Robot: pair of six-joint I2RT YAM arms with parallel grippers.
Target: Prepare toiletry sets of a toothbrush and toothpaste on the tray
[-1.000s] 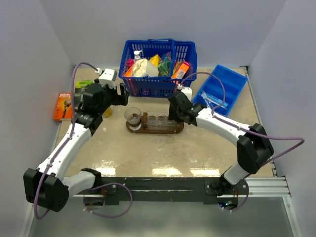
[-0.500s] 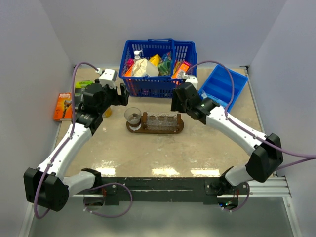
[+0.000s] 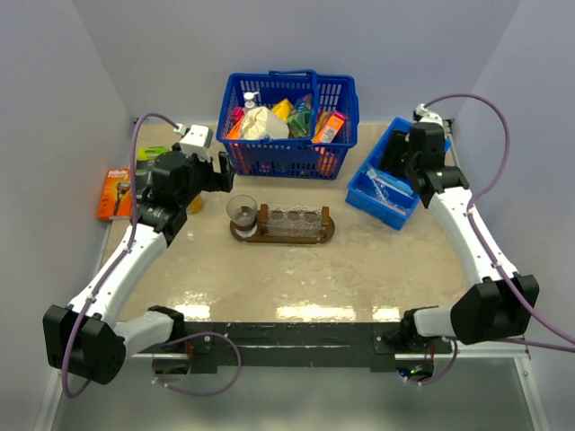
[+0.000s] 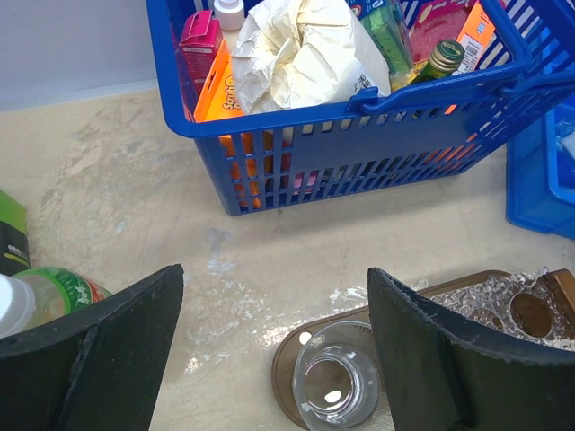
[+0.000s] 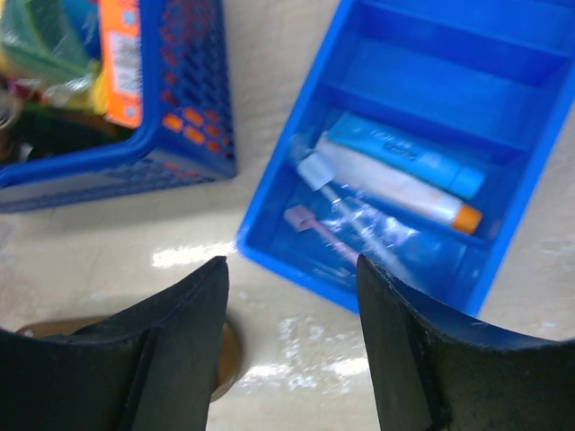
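Observation:
The tray [image 3: 280, 240] is a dark brown oval board holding a clear glass cup and a clear rack with round holes in the middle of the table. A toothbrush [image 5: 334, 241] with a pink head, in clear wrapping, lies in the blue bin [image 3: 361, 191] beside a blue toothpaste tube [image 5: 404, 154] and a white tube with an orange cap [image 5: 386, 182]. My right gripper [image 5: 289, 269] hangs open over the bin's near edge, nothing between its fingers; in the top view this right gripper [image 3: 393, 162] is above the bin. My left gripper [image 4: 269, 278] stands open above the tray's left end, over a glass cup [image 4: 337, 386].
A blue basket [image 3: 287, 160] full of groceries stands behind the tray. An orange box [image 3: 114, 193] and a green box [image 3: 149, 156] lie at the far left. A green-labelled bottle [image 4: 56, 292] sits by my left finger.
My right arm has swung away from the tray's right end to the right and now hangs over the blue bin. The left arm has not moved.

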